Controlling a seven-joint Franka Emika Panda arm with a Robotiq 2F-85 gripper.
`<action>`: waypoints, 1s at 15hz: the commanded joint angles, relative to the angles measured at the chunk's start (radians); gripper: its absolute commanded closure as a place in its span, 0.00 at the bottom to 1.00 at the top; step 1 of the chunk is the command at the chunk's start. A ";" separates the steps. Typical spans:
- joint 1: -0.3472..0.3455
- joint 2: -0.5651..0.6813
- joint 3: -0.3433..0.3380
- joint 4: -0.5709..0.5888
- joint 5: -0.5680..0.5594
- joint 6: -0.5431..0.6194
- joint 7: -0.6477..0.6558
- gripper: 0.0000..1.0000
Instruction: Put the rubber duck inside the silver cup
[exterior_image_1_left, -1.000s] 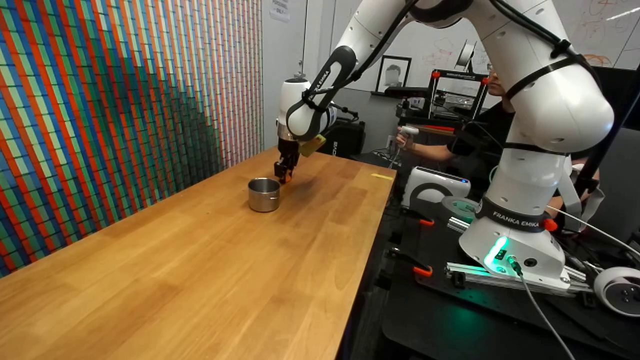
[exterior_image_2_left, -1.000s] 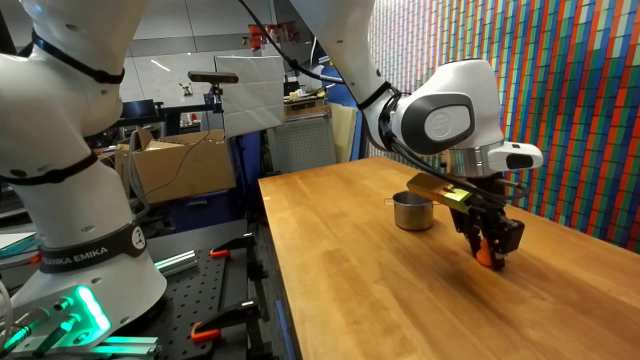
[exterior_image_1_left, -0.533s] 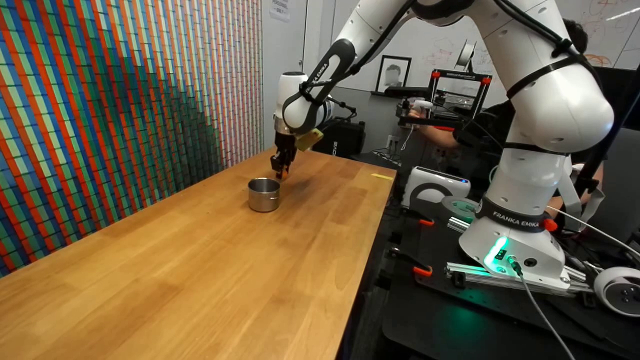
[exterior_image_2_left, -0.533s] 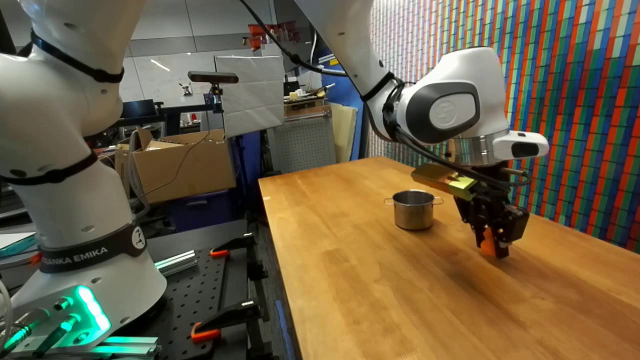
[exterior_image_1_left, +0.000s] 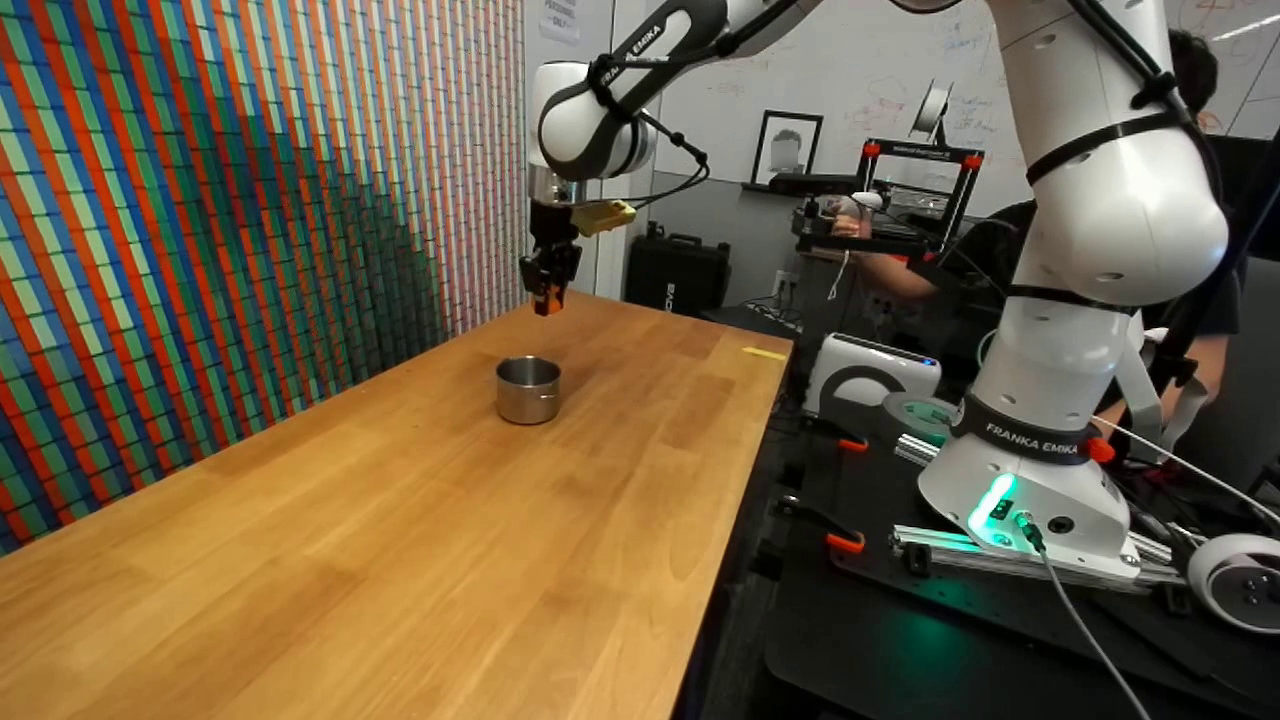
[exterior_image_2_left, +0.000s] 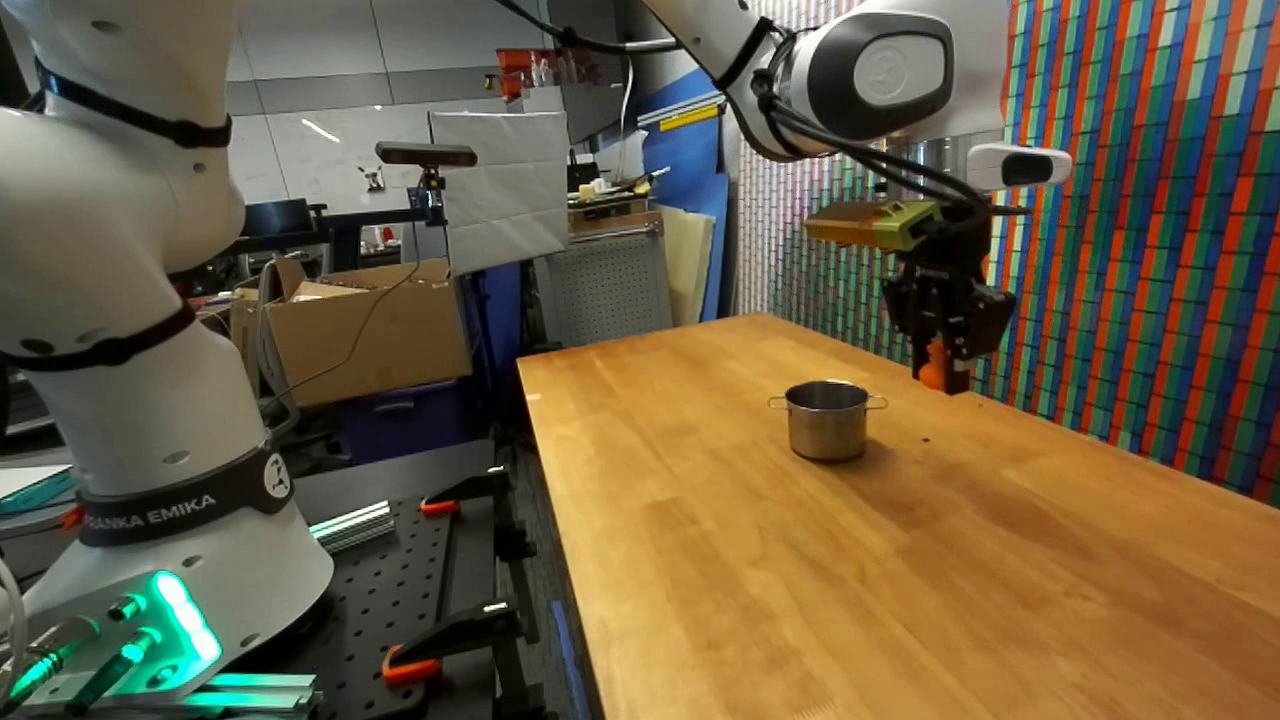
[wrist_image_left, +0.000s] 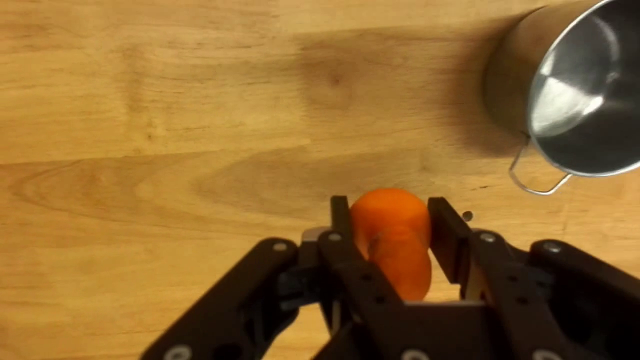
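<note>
The orange rubber duck (wrist_image_left: 400, 220) is held between the fingers of my black gripper (wrist_image_left: 385, 205) in the wrist view. In an exterior view the duck (exterior_image_2_left: 932, 370) hangs at the fingertips of the gripper (exterior_image_2_left: 941, 376), clear above the table. In an exterior view the gripper (exterior_image_1_left: 548, 304) is higher than the cup and beyond it, toward the table's far end. The silver cup (exterior_image_1_left: 528, 396) stands upright on the table, with thin wire handles (exterior_image_2_left: 877, 403). Its inside looks empty in the wrist view, where the cup (wrist_image_left: 512, 75) is at the upper right, cut off by the edge.
The wooden table (exterior_image_1_left: 430, 540) runs along a colourful tiled wall (exterior_image_1_left: 250, 200). A small dark spot (wrist_image_left: 467, 216) is on the tabletop near the cup. Orange-tipped clamps (exterior_image_2_left: 415, 668) sit by the robot's base. A person (exterior_image_1_left: 890, 270) is behind the arm.
My gripper has risen from near the tabletop, carrying the duck up with it. In an exterior view it has also shifted slightly toward the cup's side. The cup has not moved.
</note>
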 joint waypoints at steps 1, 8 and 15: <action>0.011 -0.073 0.020 -0.023 0.050 -0.113 0.003 0.81; 0.043 -0.097 0.065 -0.079 0.130 -0.139 0.009 0.81; 0.096 -0.033 0.072 -0.093 0.127 -0.050 0.050 0.81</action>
